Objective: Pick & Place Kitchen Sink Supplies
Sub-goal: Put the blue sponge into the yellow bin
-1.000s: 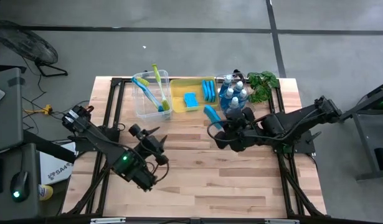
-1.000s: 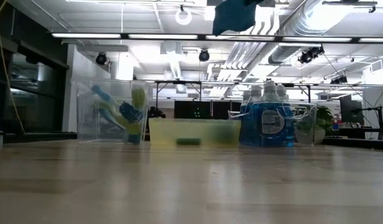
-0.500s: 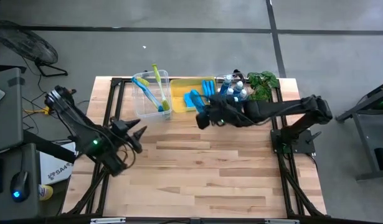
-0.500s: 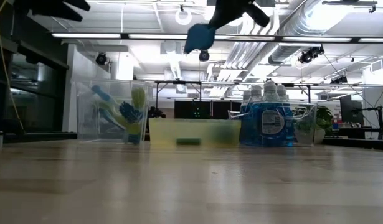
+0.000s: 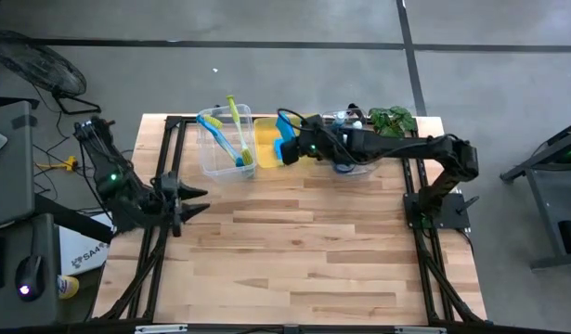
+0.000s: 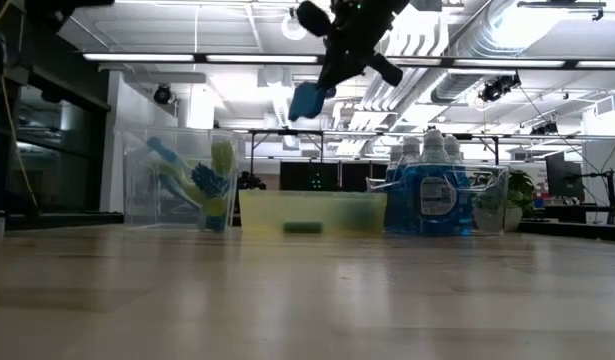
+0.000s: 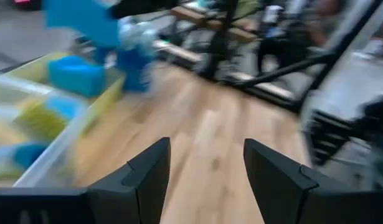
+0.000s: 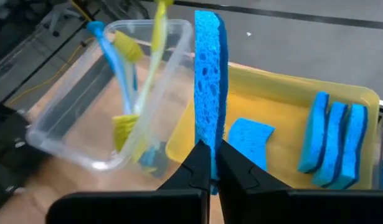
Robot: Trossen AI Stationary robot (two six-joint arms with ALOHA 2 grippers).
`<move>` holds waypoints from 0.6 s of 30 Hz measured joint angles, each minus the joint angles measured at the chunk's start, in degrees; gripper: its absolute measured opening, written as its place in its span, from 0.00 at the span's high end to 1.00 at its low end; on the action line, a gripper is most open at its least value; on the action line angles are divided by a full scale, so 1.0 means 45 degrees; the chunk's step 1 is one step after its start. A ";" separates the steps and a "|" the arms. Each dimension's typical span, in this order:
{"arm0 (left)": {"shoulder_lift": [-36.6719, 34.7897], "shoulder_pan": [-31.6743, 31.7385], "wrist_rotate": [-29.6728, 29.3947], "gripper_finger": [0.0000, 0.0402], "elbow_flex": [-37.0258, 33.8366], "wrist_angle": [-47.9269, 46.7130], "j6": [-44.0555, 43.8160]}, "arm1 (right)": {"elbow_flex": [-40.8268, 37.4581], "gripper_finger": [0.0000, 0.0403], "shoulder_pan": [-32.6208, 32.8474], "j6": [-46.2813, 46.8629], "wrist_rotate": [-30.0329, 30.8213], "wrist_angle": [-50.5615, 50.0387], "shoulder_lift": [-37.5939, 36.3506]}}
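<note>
The wooden table (image 5: 294,250) is the biggest thing here, and most of its top is bare. All the other things sit in a row along its far edge.

The right arm (image 5: 396,148) reaches across that far edge, over the bottles. Its right gripper (image 8: 213,163) is squeezed tight on a blue sponge (image 8: 210,81). The sponge stands up on its thin edge, in the air above the yellow bin (image 5: 269,130). In the low view it hangs high over the bin, not touching it.

The left arm (image 5: 113,181) waits at the left edge of the table. Its left gripper (image 7: 203,165) has its two fingers apart, with nothing between them.

The clear bin (image 5: 225,144) stands just beside the yellow bin, on the side toward the left edge. Its wall is close to the held sponge. It holds a blue brush (image 5: 215,130) and a yellow-green brush (image 5: 237,125), both leaning.

The yellow bin has one sponge lying flat (image 8: 250,140) and more sponges standing on edge in a row (image 8: 337,140), right below the held one.

The soap bottles (image 6: 432,190) stand in another clear bin, on the other side of the yellow bin. The arm hides most of them from above.

A green plant (image 5: 394,121) sits near the far right corner.
</note>
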 joint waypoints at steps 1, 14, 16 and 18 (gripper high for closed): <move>-0.0399 0.0002 0.0341 0.50 -0.0136 0.0612 0.0880 | 0.0000 1.00 -0.0120 0.0042 -0.0014 0.0001 0.0088; -0.4944 0.0011 0.1794 0.50 -0.2414 0.3599 0.4692 | 0.0000 1.00 -0.1321 0.0801 -0.0024 0.0547 0.1082; -0.5569 0.0011 0.2090 0.50 -0.3005 0.4586 0.5166 | 0.0000 1.00 -0.1486 0.1006 -0.0024 0.0524 0.1321; -0.6192 0.0015 0.2519 0.50 -0.3607 0.5581 0.5788 | 0.0000 1.00 -0.1625 0.1232 -0.0026 0.0540 0.1552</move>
